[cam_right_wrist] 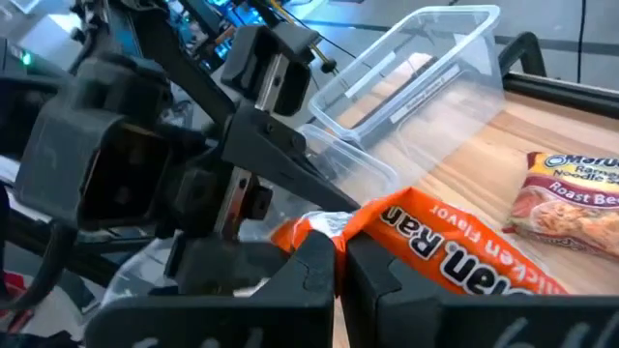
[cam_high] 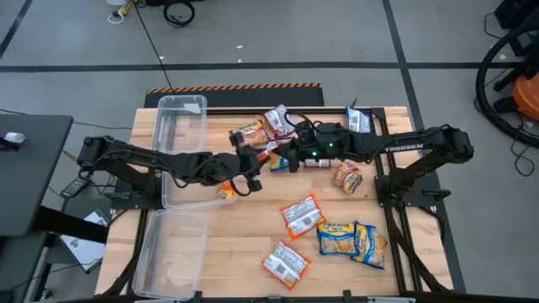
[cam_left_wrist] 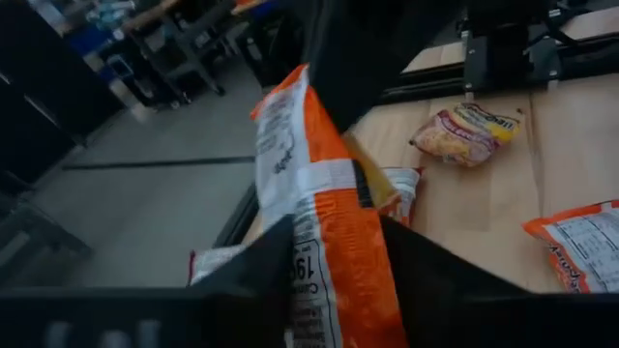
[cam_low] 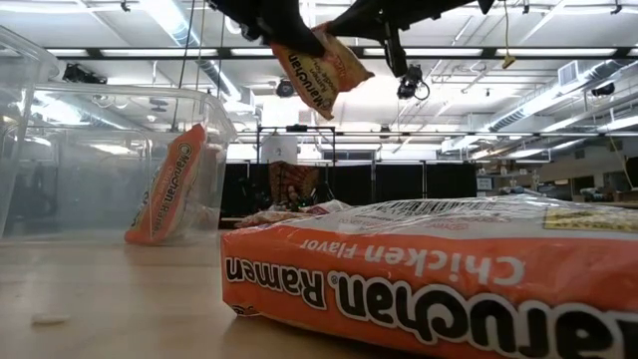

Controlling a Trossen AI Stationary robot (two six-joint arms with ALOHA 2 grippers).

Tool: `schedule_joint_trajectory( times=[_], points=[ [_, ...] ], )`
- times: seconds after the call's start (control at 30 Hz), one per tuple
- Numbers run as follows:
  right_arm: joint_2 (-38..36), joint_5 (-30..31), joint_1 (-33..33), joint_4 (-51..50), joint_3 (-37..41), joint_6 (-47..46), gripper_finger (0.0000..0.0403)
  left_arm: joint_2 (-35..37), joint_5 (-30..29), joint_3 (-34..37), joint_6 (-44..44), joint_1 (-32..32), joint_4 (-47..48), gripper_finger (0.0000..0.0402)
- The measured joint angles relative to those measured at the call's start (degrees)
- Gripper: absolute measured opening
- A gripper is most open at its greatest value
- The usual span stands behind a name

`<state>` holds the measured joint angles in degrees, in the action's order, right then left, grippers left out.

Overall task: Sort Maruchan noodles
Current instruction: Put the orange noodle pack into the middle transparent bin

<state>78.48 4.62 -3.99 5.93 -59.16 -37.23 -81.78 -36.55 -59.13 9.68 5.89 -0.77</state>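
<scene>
One orange Maruchan packet [cam_low: 319, 65] hangs in the air above the middle of the table, between my two grippers. My left gripper [cam_left_wrist: 334, 256] and my right gripper [cam_right_wrist: 338, 251] are both shut on it, and they meet over the table's centre [cam_high: 265, 160]. A second orange packet [cam_low: 164, 189] stands on its edge, leaning against the clear bin's wall [cam_low: 214, 150]. More packets lie flat: orange ones [cam_high: 301, 215] [cam_high: 285, 263], blue-and-yellow ones [cam_high: 352, 240], a maroon one [cam_high: 347, 175] and a few near the far edge [cam_high: 265, 126]. My left gripper pinches the orange packet between its two fingers [cam_left_wrist: 261, 275] at one end of the wrapper [cam_left_wrist: 334, 280]. The rest of the packet [cam_left_wrist: 300, 145] sticks out past the fingertips, lifted clear of the table. My right gripper pinches the crumpled edge at the packet's other end [cam_right_wrist: 324, 224] between its two fingers, coming in from the table's right. The packet's printed face [cam_right_wrist: 445, 242] stretches away from the fingers, clear of the table.
Three clear plastic bins sit on the table's left side, one far [cam_high: 181, 126], one in the middle and one near [cam_high: 168, 252]. A big orange packet [cam_low: 419, 289] lies close in front of the low camera. The arms' bases stand at the left and right edges.
</scene>
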Motion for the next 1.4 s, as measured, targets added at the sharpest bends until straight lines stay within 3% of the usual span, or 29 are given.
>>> schedule_joint_trajectory(
  times=[0.17, 0.33, 0.47, 0.63, 0.8, 1.0, 1.17, 1.4],
  points=[
    [0.02, 0.22, 0.0, -0.09, 0.02, 2.11, 0.0008, 0.02, -0.24, -0.28, -0.18, 0.33, 0.0, 0.003],
    [0.0, 0.22, 0.05, -0.58, 0.0, 6.56, 0.0027, 0.02, -0.41, -1.36, -0.2, 1.25, 0.32, 0.0029],
    [-0.02, 0.18, 0.17, -0.43, 0.0, 9.57, 0.0068, 0.38, -3.01, -2.21, -0.1, 2.25, 1.46, 0.0045],
    [-3.96, 0.14, 0.08, 0.18, 0.0, 15.96, 0.0134, 2.41, -6.66, -6.81, -5.2, 3.63, 14.11, 0.0033],
    [-10.38, 3.83, 0.52, 0.15, -0.09, 22.52, 0.0169, 4.56, -7.24, -15.27, -21.44, 4.83, 33.72, 0.0028],
    [-13.56, 6.44, 3.16, -7.05, -0.09, 22.86, 0.017, 6.21, -6.66, -22.27, -52.28, 7.25, 66.29, 0.0034],
    [-12.9, 8.48, 6.81, -15.38, -0.02, 20.67, 0.017, 6.64, 1.23, -22.18, -81.77, 10.72, 89.07, 0.0031],
    [-8.96, 10.82, 12.21, -17.49, 0.0, 20.51, 0.0169, 6.31, 9.53, -19.14, -98.53, 13.41, 88.73, 0.0036]
  ],
)
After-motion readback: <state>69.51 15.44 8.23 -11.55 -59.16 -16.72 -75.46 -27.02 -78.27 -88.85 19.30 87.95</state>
